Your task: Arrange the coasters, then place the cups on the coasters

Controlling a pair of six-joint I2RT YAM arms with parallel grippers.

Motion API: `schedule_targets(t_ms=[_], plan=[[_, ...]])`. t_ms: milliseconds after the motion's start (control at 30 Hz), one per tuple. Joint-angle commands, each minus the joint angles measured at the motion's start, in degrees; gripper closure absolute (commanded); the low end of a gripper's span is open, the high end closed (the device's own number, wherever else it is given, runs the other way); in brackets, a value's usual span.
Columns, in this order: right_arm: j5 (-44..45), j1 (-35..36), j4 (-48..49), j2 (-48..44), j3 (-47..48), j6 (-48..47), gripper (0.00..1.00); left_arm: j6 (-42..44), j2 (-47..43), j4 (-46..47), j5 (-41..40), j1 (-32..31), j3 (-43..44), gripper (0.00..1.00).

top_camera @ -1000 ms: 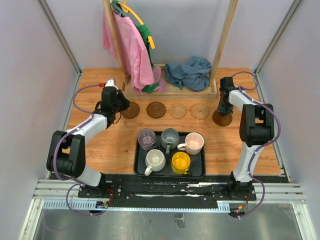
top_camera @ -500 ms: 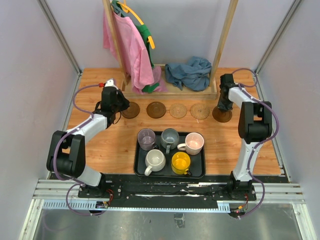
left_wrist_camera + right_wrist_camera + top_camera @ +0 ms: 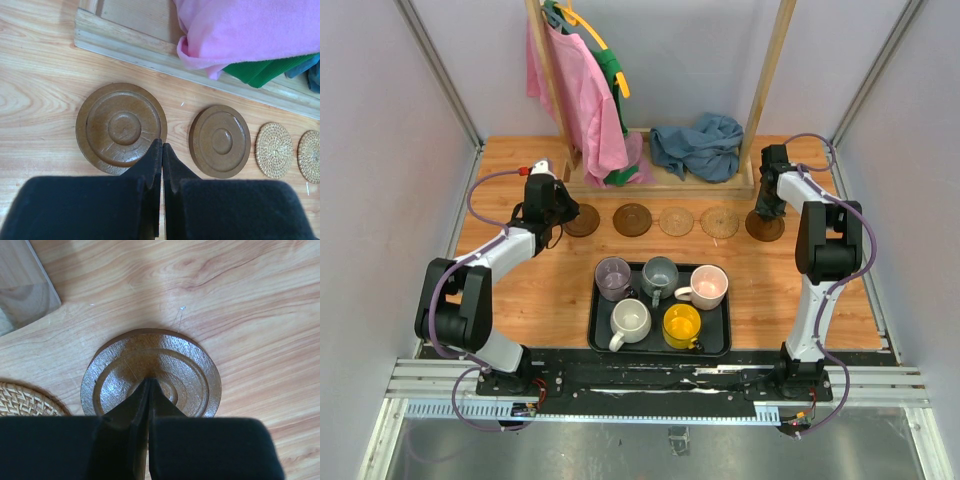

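Observation:
Five coasters lie in a row across the table: a dark brown one [image 3: 582, 221] at the left, a second brown one [image 3: 632, 219], two tan woven ones [image 3: 676, 221] [image 3: 720, 222], and a brown one [image 3: 764, 228] at the right. My left gripper [image 3: 161, 144] is shut, its tips over the near right rim of the leftmost brown coaster [image 3: 121, 127]. My right gripper [image 3: 149, 382] is shut with its tips pressed on the middle of the rightmost brown coaster [image 3: 151, 371]. The cups stand on a black tray [image 3: 603, 341]: purple [image 3: 612, 276], grey-blue [image 3: 659, 276], pink [image 3: 707, 286], cream [image 3: 630, 322], yellow [image 3: 681, 325].
A wooden rack base [image 3: 660, 184] runs behind the coasters, with pink [image 3: 582, 95] and green [image 3: 616, 172] garments hanging and a blue cloth [image 3: 700, 145] heaped on it. Grey walls close in the table on both sides.
My right gripper has pushed the rightmost brown coaster slightly away from me, closer in line with the row. The left arm has stayed put.

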Motion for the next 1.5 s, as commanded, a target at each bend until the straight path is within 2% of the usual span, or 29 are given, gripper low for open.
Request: schedule_targets(t_ms=[0, 300, 833, 1067, 1200, 1300, 1467], plan=[[-2.3, -0.8, -0.9, 2.3, -1.3, 0.0, 0.99, 0.6, 0.9, 0.2, -0.4, 0.3, 0.5, 0.99], [-2.6, -0.4, -0.7, -1.6, -2.2, -0.9, 0.99, 0.6, 0.9, 0.5, -0.7, 0.3, 0.3, 0.99], [-3.7, 2.4, 0.6, -18.2, -4.7, -2.8, 0.96, 1.8, 1.8, 4.1, -0.4, 0.3, -0.2, 0.99], [-5.9, 2.5, 7.5, -24.4, -11.6, -3.0, 0.96, 5.0, 9.0, 12.6, 8.5, 0.0, 2.2, 1.0], [-6.5, 2.5, 14.9, -29.1, -18.4, -3.9, 0.97, 9.4, 13.7, 13.3, 9.4, -2.4, 6.3, 0.99], [-5.0, 2.5, 18.9, -32.5, -22.0, -4.5, 0.97, 11.5, 17.0, 13.1, 9.8, -4.0, 9.6, 0.99], [-0.8, 2.5, 22.4, -36.7, -24.9, -5.5, 0.99, 10.2, 21.1, 14.6, 13.5, -4.2, 13.5, 0.99]])
